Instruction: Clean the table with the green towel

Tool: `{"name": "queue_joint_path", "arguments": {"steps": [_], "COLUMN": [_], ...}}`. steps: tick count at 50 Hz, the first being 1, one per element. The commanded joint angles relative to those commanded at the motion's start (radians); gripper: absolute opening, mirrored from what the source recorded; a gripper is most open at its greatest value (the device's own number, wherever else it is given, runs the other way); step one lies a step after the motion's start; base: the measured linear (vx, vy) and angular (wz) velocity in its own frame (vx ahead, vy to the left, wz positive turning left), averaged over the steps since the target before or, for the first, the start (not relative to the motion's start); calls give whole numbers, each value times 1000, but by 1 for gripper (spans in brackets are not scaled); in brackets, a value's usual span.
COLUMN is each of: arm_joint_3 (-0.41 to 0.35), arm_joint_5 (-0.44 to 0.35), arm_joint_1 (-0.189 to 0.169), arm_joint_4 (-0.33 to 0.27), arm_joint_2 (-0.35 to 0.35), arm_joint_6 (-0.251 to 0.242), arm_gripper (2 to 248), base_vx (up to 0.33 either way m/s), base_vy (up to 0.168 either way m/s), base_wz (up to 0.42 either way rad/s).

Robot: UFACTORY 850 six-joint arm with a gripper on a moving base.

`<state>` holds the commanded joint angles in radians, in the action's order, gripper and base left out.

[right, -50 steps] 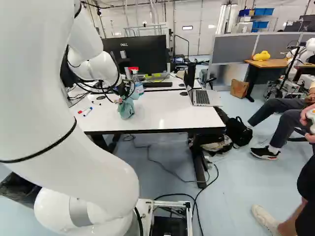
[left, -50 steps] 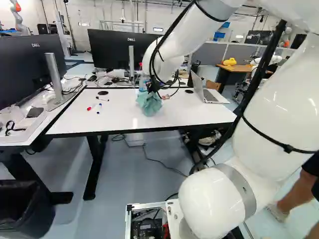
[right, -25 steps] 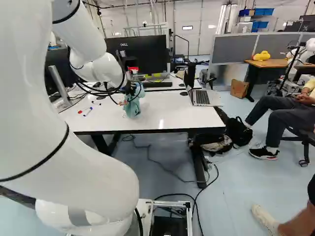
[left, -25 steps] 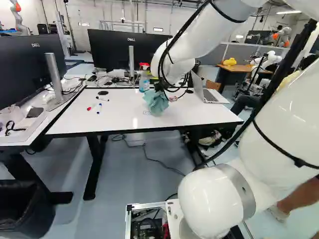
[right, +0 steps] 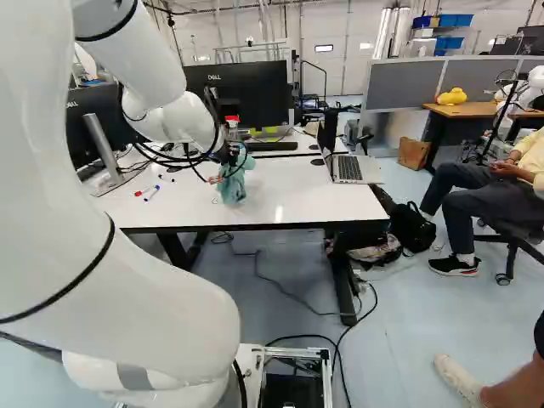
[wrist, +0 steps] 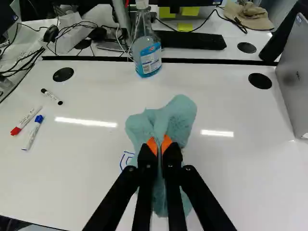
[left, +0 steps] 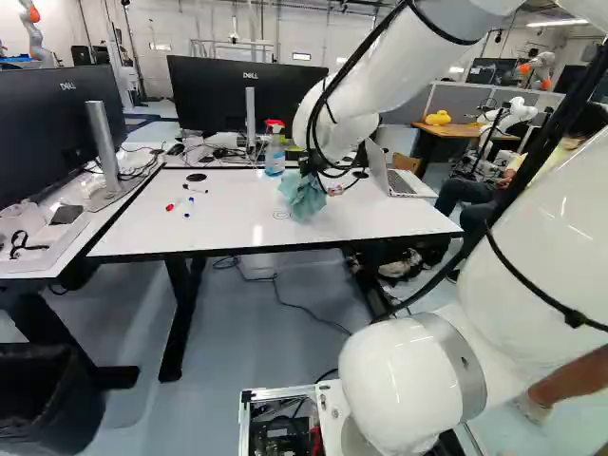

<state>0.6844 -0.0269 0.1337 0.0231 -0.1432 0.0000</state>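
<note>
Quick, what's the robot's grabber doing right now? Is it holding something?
Tool: closed, holding the green towel pinched between its orange pads.

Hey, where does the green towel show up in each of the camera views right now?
Left base view: green towel near mid-width, over the white table, below the arm's end.
Right base view: towel a little left of the middle.
Wrist view: towel pinched in the pincer.
Shared landmark: the blue-capped marker, visible in all three, beside the red-capped one.
</note>
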Motion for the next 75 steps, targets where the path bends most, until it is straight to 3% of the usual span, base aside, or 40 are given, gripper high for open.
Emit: {"name": "queue_joint_path", "arguments": {"steps": [19, 37, 55, 75], "arm_joint_3": [14, -61, -133, -135], "arm_joint_5": [-45, -117, -129, -129], "arm_joint_1": [34, 64, 75, 76], "arm_joint_4": [0, 0, 0, 0], "arm_joint_2": [31, -4, -34, 18], "arm_joint_6": [0, 0, 0, 0], "arm_gripper": [30, 30, 30, 30], "base_vx": [0, 0, 0, 0], "base_vy": [0, 0, 0, 0], "base_wz": [0, 0, 0, 0]}}
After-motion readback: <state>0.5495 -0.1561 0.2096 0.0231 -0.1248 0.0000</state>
